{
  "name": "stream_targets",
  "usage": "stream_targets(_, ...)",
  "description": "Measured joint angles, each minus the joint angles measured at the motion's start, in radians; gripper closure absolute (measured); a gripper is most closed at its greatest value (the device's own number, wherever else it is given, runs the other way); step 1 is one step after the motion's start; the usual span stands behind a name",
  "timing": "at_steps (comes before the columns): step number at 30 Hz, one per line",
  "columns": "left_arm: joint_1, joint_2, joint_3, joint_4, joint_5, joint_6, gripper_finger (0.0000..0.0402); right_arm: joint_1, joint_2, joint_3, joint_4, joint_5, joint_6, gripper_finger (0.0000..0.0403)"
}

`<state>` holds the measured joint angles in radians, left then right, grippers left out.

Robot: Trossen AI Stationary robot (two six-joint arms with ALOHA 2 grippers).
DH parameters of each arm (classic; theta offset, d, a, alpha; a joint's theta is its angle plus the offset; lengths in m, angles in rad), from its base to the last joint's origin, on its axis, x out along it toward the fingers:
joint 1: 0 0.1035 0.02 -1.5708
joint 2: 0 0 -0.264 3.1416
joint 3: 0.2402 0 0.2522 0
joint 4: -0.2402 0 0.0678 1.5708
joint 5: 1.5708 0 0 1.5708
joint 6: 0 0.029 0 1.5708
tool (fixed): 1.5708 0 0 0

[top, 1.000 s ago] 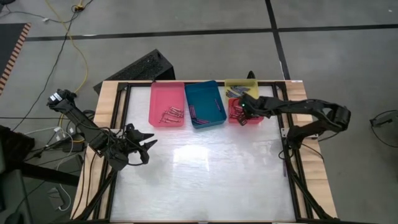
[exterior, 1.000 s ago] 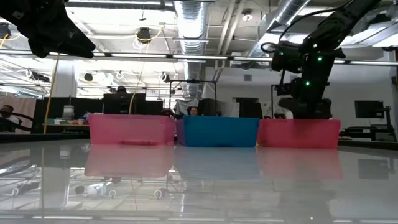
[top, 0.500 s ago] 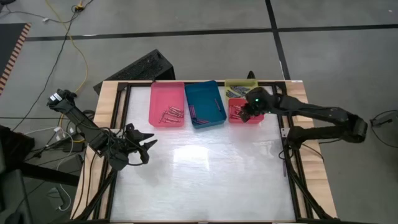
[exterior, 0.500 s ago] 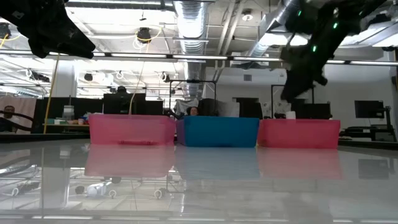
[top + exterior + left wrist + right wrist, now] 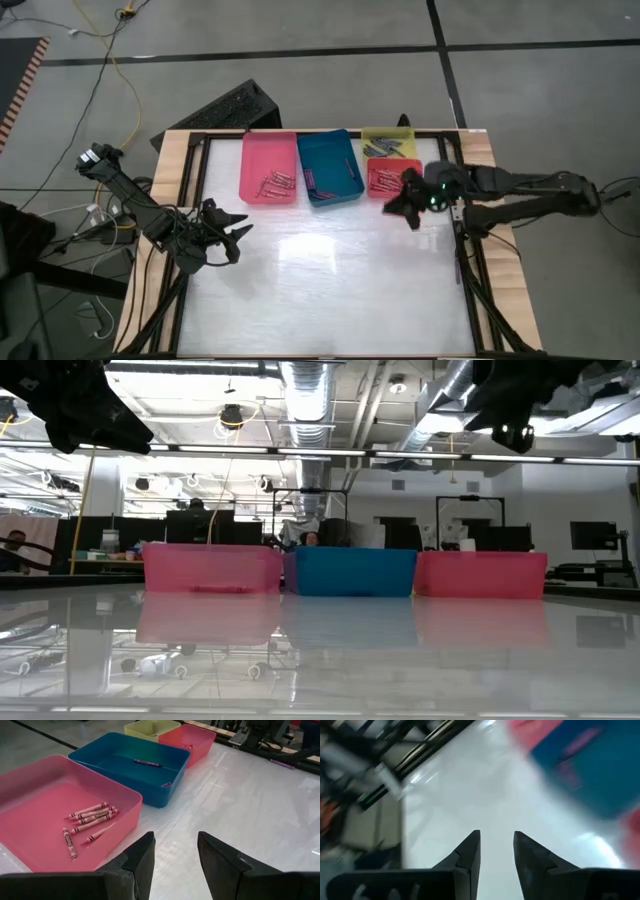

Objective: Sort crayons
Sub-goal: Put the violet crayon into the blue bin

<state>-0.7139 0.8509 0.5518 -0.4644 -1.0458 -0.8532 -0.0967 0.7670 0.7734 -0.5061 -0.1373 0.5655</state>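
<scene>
Four trays stand in a row at the table's far side: pink, teal, yellow and red. Several pink crayons lie on the pink tray's floor. Purple-blue crayons lie in the teal tray, red ones in the red tray and grey ones in the yellow tray. My right gripper hangs open and empty above the red tray's near right corner; its fingers hold nothing. My left gripper waits open at the table's left, its fingers empty.
Bare white tabletop fills the near half, with a black frame rail along the right side. In the low view both arms hang high, the left arm and the right arm, above the trays' near walls.
My right gripper has risen out of the red tray and drawn back toward the table's near right, tipping from pointing steeply down to much nearer level. The trays and the crayons in them have stayed where they were.
</scene>
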Motion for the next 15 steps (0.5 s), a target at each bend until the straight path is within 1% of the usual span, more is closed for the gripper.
stream_targets(4,0.0,0.0,0.0,0.001,0.0,-0.006,0.0262,0.202,0.061,0.0,0.07,0.021,0.044,0.0285)
stream_targets(8,0.0,0.0,0.0,0.004,0.0,-0.008,0.0262,0.396,0.165,0.0,0.158,0.124,0.064,0.0285)
stream_targets(10,0.0,0.0,0.0,0.007,0.0,-0.008,0.0262,0.471,0.226,0.0,0.2,0.158,0.088,0.0285)
stream_targets(15,0.0,0.0,0.0,0.008,0.0,-0.022,0.0262,0.611,0.388,0.0,0.319,0.205,0.197,0.0285)
